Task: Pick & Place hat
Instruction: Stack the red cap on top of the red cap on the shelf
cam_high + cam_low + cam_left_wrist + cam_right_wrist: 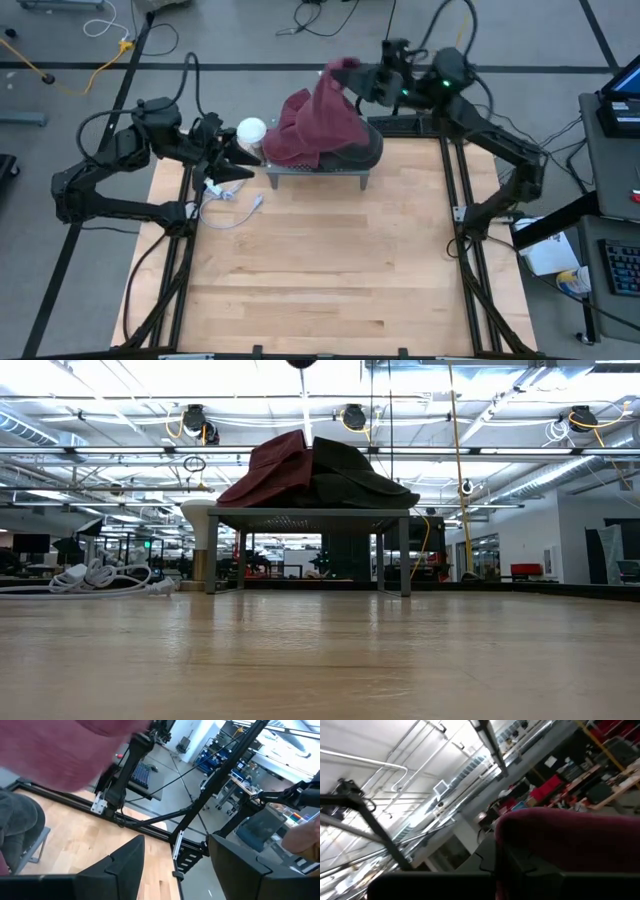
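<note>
I can read no writing here. A small grey metal stand (pixel 318 172) at the table's far edge carries a dark grey hat (pixel 362 146) and a maroon hat (pixel 312 130). My right gripper (pixel 345 74) pinches the maroon hat's upper edge, lifted above the stand. My left gripper (pixel 252 158), fingers spread and empty, is held high above the table.

A small grey metal stand (pixel 310 518) sits on the wooden tabletop (pixel 320 660), with a maroon hat (pixel 268 472) and a dark hat (pixel 360 475) heaped on top, touching each other. A coiled white cable (pixel 85 580) lies well apart to one side.
</note>
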`<action>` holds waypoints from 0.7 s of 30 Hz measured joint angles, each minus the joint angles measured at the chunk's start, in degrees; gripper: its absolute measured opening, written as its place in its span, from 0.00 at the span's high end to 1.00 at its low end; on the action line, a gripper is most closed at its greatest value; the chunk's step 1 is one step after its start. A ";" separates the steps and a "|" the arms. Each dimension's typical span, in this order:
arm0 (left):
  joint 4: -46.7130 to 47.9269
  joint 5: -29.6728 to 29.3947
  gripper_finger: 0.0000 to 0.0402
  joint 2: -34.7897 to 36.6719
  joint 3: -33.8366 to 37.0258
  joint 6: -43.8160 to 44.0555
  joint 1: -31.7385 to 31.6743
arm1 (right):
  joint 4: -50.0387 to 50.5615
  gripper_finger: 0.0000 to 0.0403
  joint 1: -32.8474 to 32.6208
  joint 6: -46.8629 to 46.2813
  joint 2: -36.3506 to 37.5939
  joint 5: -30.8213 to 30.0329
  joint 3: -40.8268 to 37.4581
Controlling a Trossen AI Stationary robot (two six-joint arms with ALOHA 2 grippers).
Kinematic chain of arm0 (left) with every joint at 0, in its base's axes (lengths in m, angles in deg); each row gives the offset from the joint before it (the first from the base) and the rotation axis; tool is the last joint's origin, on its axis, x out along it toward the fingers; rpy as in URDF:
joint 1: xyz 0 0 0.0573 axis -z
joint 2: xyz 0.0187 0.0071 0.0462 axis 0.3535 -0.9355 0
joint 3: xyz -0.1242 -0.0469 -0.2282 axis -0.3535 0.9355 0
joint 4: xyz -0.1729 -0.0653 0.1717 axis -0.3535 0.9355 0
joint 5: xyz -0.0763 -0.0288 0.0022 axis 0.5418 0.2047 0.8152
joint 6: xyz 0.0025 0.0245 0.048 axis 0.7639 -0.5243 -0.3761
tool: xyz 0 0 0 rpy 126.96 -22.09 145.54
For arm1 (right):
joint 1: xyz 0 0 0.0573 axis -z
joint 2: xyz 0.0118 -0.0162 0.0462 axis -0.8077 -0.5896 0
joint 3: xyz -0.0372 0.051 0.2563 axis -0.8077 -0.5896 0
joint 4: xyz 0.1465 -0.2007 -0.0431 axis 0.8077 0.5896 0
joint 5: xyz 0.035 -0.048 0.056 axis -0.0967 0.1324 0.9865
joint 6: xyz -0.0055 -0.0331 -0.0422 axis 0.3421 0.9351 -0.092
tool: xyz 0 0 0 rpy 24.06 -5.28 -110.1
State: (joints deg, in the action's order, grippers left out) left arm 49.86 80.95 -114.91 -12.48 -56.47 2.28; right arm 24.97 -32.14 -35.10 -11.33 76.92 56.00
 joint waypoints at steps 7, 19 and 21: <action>-0.03 0.04 0.48 1.62 0.00 -0.60 0.00 | -0.49 1.00 2.90 -0.05 -9.59 0.00 10.13; 0.07 0.13 0.50 2.97 0.00 -1.12 0.00 | -0.80 1.00 6.10 -2.76 -22.34 -0.10 21.46; 0.07 0.12 0.49 3.09 0.00 -1.14 0.00 | -1.49 1.00 6.57 -3.97 -23.55 -0.24 21.81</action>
State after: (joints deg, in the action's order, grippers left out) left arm 49.93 81.08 -111.82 -12.48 -57.60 2.28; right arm 23.48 -25.58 -39.07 -34.88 76.68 77.82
